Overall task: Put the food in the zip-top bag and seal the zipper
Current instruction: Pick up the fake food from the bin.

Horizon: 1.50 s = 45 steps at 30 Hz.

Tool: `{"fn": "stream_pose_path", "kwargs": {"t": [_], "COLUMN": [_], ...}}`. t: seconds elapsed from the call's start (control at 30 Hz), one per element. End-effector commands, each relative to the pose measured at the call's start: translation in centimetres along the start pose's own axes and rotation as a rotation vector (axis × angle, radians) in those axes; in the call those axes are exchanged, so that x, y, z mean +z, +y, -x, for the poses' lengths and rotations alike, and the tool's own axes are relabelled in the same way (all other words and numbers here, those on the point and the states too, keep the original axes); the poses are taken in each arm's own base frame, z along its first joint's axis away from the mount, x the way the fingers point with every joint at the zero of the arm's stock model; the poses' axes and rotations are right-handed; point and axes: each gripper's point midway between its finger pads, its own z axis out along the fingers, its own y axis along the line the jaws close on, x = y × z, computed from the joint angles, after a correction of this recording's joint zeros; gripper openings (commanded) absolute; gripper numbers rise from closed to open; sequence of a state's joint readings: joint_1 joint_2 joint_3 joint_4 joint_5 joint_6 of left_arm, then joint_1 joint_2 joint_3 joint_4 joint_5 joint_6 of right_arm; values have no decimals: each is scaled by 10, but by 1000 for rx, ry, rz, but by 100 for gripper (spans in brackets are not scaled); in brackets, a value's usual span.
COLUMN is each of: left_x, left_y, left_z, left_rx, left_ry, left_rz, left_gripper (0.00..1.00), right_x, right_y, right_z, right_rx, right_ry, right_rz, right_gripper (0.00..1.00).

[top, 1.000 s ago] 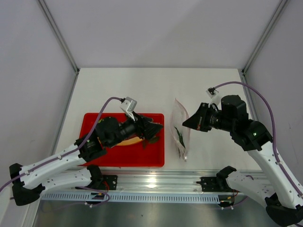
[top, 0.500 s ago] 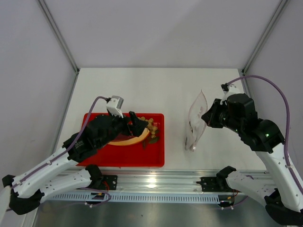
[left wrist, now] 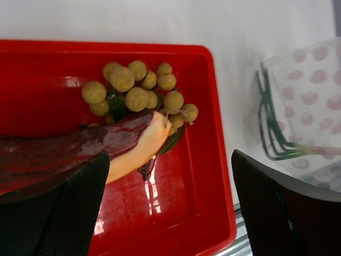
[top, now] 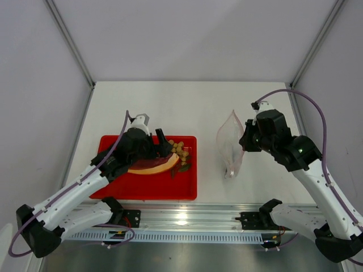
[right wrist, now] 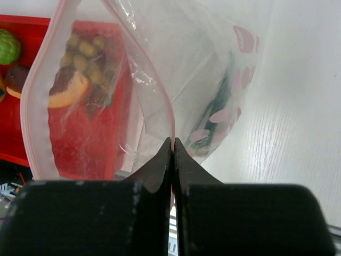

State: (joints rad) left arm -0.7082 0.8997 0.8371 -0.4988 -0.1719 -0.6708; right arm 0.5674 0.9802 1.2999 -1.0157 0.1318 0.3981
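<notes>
The zip-top bag (top: 231,144) hangs off the table at 3 o'clock from the red tray (top: 147,190), mouth gaping, most of the food not yet in it.

The right gripper (right wrist: 171,143) is pressed together on the bag's rim, so the pinkish zipper (right wrist: 25,114) bows into an open loop. Green stalks (left wrist: 272,125) show inside the bag. In the tray lies the meat slab (left wrist: 64,149), with the cluster of small tan balls (left wrist: 138,90) touching its tan end at 12 o'clock. A green ball (right wrist: 8,45) sits at the tray's far end. The left gripper (left wrist: 169,157) hovers over the slab, fingers spread wide, holding nothing.
</notes>
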Motion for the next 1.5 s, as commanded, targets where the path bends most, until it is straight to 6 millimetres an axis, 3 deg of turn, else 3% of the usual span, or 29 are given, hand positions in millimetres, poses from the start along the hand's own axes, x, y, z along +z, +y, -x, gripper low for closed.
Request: {"fn": "stream_pose_path", "kwargs": {"t": [0.0,0.13,0.33,0.53,0.63,0.8,0.87,1.13,1.47], "left_x": [14,27,37,48,52,41,39,72,93], "left_y": [10,12,11,10,27,58,61,48,37], "left_z": [-16,-32,-55,-48,-55,-50,-54,-85,-90], "left_rx": [-75,-149,-301,-126,-25,140,150,276,281], "left_ry": [56,113,181,177,180,114,122,162,156], "left_rz": [55,81,95,72,138,390,449,540,590], "left_gripper": [95,87,87,88,88,85,82,83,84], "right_x": [9,14,32,49,52,44,39,26,22], "right_y": [5,21,25,33,32,42,45,47,41], "right_z": [10,9,5,-8,-17,-16,-16,-20,-31], "right_rx": [-21,-16,-29,-42,-30,16,23,2,-13], "right_ry": [-38,-27,-3,79,106,78,67,63,52], "right_rz": [18,103,114,141,142,208,232,265,279], "right_gripper": [0,0,0,0,0,0,0,0,0]}}
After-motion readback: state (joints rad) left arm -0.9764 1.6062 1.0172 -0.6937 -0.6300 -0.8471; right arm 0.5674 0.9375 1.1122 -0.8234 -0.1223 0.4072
